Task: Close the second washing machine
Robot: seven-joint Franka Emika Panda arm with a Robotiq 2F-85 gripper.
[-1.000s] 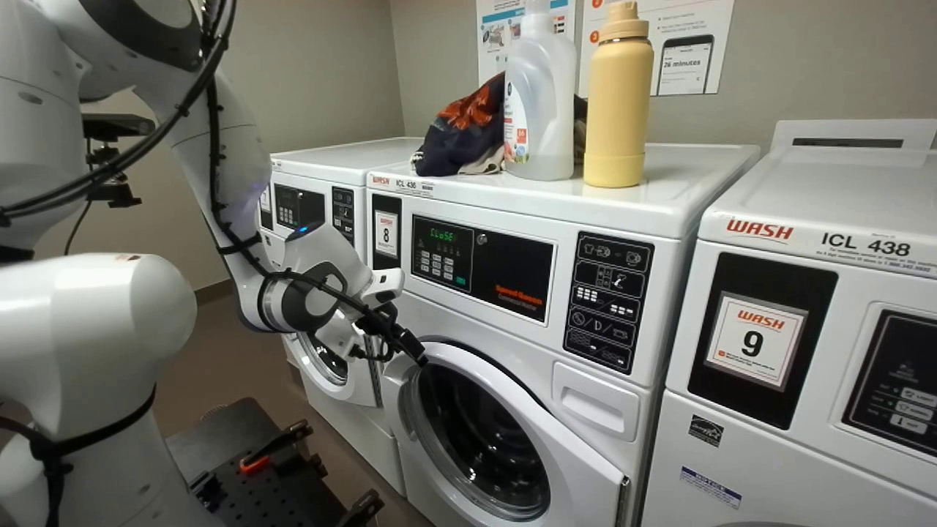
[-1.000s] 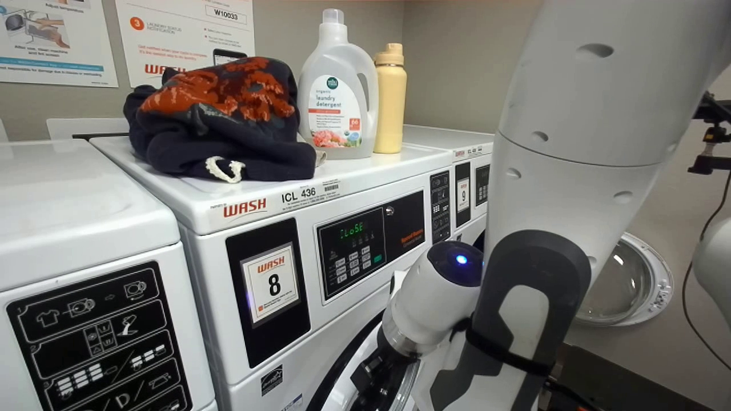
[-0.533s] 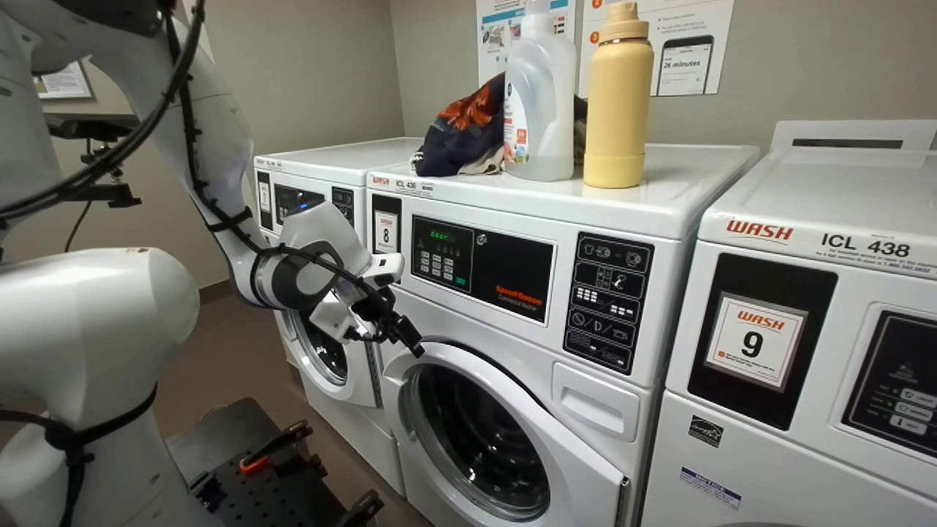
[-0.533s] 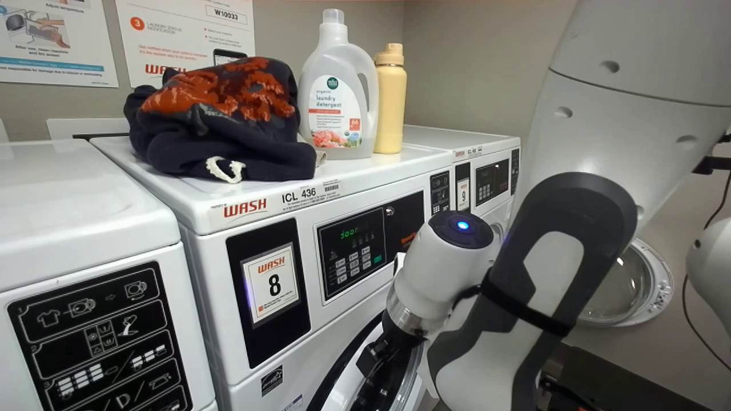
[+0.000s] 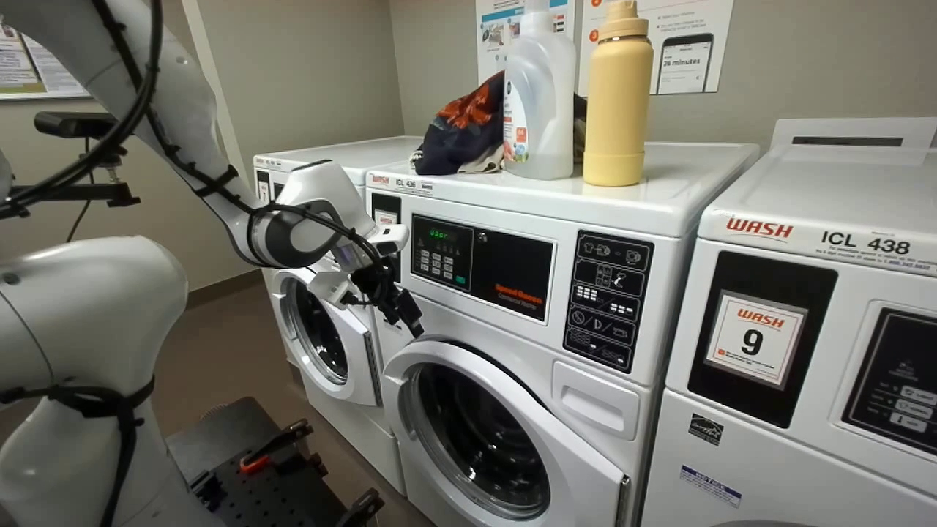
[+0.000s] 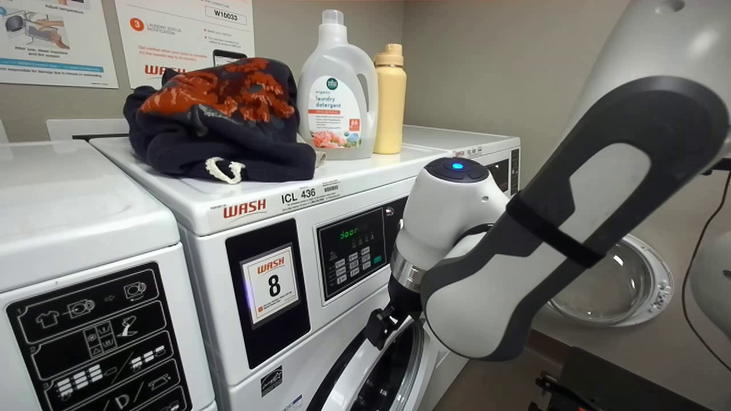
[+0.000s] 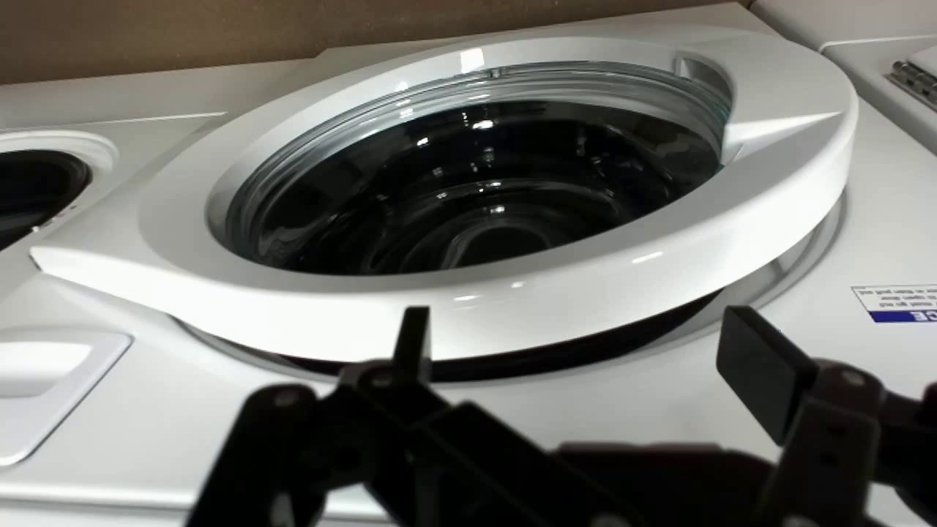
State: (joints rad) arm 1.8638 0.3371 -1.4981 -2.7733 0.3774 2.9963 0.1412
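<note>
Past the edge of the bench (image 5: 282,489), the 2nd washing machine (image 5: 542,353) stood with its door (image 5: 483,439) ajar, the gripper (image 7: 575,337) spread and empty near the top rim (image 7: 505,315), where dipping behind could hook 1 finger (image 7: 761,369) and swing it wider.

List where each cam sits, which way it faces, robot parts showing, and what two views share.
Exterior view: in front, near washer 9, facing obliquely past washer 8; arm and claw left of centre.
Exterior view: in front, nearer the garment, facing toward washer 9; arm at picture right, claw low.
Wrist view: on the arm's end, above washer 8's ajar door, facing down; only the claw shows, fingers apart.
Shared: both exterior views show washer 8, garment, detergent jug and yellow bottle.
</note>
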